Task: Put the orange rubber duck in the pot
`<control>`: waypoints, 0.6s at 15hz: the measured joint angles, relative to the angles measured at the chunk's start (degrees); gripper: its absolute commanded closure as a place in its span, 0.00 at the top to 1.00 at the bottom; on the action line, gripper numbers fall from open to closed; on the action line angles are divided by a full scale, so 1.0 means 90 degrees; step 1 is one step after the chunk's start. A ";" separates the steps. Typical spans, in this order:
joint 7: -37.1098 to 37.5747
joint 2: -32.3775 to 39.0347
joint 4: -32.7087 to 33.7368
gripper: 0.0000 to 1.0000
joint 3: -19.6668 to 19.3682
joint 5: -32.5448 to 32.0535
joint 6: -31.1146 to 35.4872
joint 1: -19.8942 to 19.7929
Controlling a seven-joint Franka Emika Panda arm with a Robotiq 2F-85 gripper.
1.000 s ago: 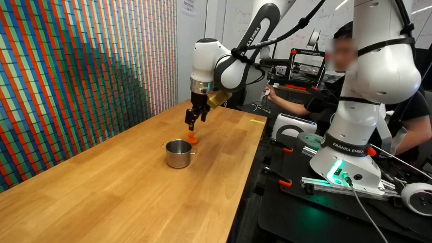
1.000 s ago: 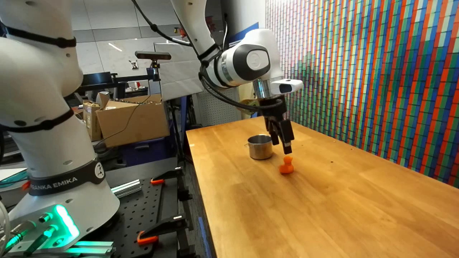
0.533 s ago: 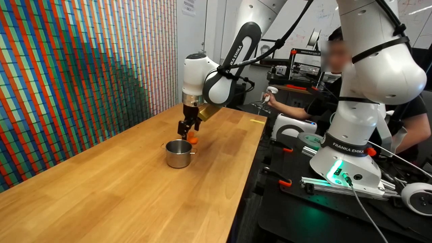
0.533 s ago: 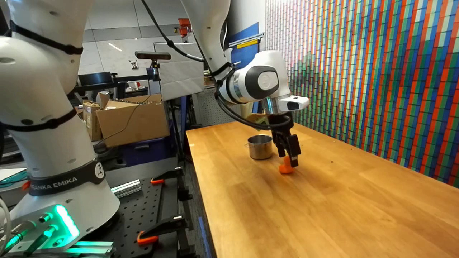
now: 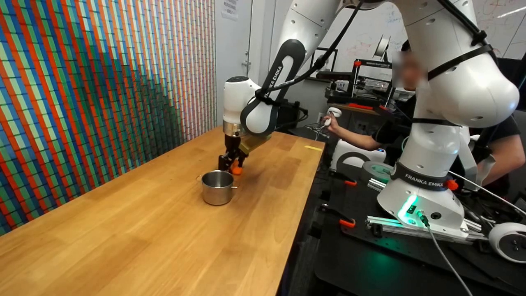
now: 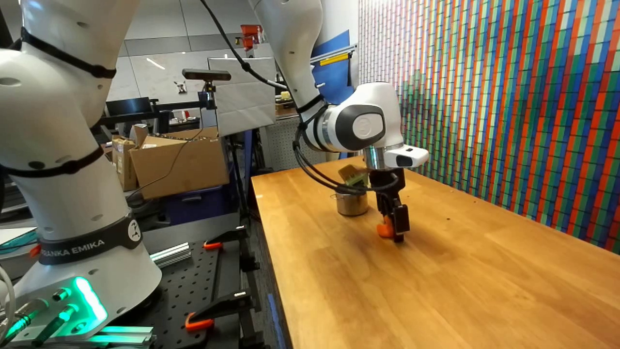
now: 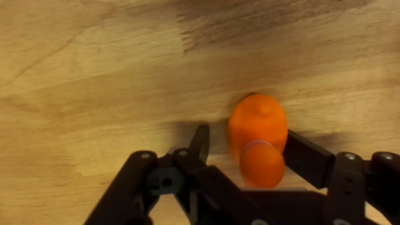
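In the wrist view the orange rubber duck (image 7: 257,125) lies between the fingers of my gripper (image 7: 246,132). The right-hand finger (image 7: 307,159) appears to touch its side, while a gap separates the left-hand finger (image 7: 200,142) from it. The jaws are partly apart, so I am open around the duck, low over the table. Exterior views show the duck (image 6: 384,230) on the wood, partly covered by the fingers. The pot (image 5: 217,193), shiny metal with wire handles, stands upright close beside the gripper (image 5: 231,168); in the wrist view it is out of sight.
The wooden table (image 5: 164,230) runs along a wall of coloured tiles (image 5: 102,82). Black clamps with orange tips (image 6: 220,310) sit by the robot base, beyond the table edge. A person (image 5: 361,139) holds a controller behind the arm.
My arm has come down over the duck, bringing the fingers to either side of it. The jaws have partly drawn together. Duck and pot stay in place.
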 measured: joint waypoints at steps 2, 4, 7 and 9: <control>-0.0083 0.0000 0.0011 0.19 0.0009 0.0186 0.0011 -0.0003; -0.0160 0.0000 0.0013 0.20 0.0012 0.0346 0.0012 -0.0008; -0.0305 -0.0011 0.0015 0.19 0.0063 0.0646 0.0002 -0.0056; -0.0396 -0.0054 0.0017 0.19 0.0169 0.0828 -0.0019 -0.0080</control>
